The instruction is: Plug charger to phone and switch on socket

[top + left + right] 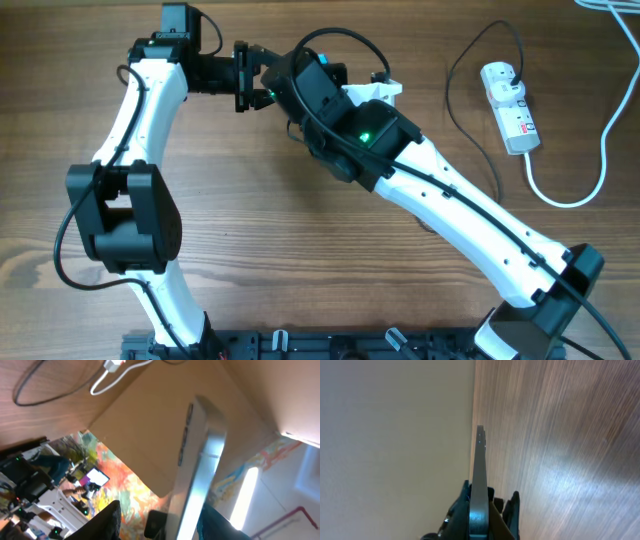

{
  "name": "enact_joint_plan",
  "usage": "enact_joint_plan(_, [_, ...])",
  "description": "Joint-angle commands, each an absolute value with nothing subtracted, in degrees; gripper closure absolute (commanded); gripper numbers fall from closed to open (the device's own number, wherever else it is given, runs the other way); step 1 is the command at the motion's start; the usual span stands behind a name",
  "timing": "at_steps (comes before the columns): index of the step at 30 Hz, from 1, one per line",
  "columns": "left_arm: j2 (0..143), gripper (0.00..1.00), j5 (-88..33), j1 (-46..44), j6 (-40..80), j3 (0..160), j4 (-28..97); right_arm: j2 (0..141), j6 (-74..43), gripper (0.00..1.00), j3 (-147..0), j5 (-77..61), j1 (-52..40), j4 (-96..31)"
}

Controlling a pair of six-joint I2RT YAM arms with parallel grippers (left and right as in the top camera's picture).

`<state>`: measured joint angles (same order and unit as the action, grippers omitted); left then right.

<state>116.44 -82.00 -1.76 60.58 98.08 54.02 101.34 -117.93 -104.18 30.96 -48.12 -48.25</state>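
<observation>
Both steps are seemingly being left undone: the flat silver-edged phone [479,475] is being clamped by the closed right tool [487,505] and straddled by the half-open left tool [165,512], the black charger cable [452,90] being left beside the white power-strip socket [510,108].

Overhead looks straight down on the table [300,250]; both close wrist views seemingly share the edge-on phone [479,475]

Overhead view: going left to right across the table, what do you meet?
Left arm's elbow → left gripper → right arm's wrist with the green light → left side of the thin black cable loop → white power strip → thick white cord.
</observation>
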Motion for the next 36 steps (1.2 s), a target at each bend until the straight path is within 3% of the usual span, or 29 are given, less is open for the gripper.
enact_joint_plan(1, [114.2,0.54,-85.3,-1.5,60.7,98.3,54.1,99.9,-118.7,0.96,-105.3,29.9,-48.1,-46.9])
enact_joint_plan(16, [114.2,0.61,-85.3,-1.5,60.7,98.3,54.1,99.9,-118.7,0.96,-105.3,29.5,-48.1,-47.2])
enact_joint_plan(26, [114.2,0.61,-86.1,-1.5,60.7,98.3,54.1,99.9,-118.7,0.96,-105.3,30.2,-48.1,-48.0])
enact_joint_plan(31, [114.2,0.54,-86.1,-1.8,60.7,98.3,54.1,100.0,-118.7,0.96,-105.3,31.6,-48.1,-48.8])
enact_joint_plan(36, [114.2,0.54,-86.1,-2.2,60.7,98.3,54.1,100.0,-118.7,0.96,-105.3,31.7,-48.1,-48.8])
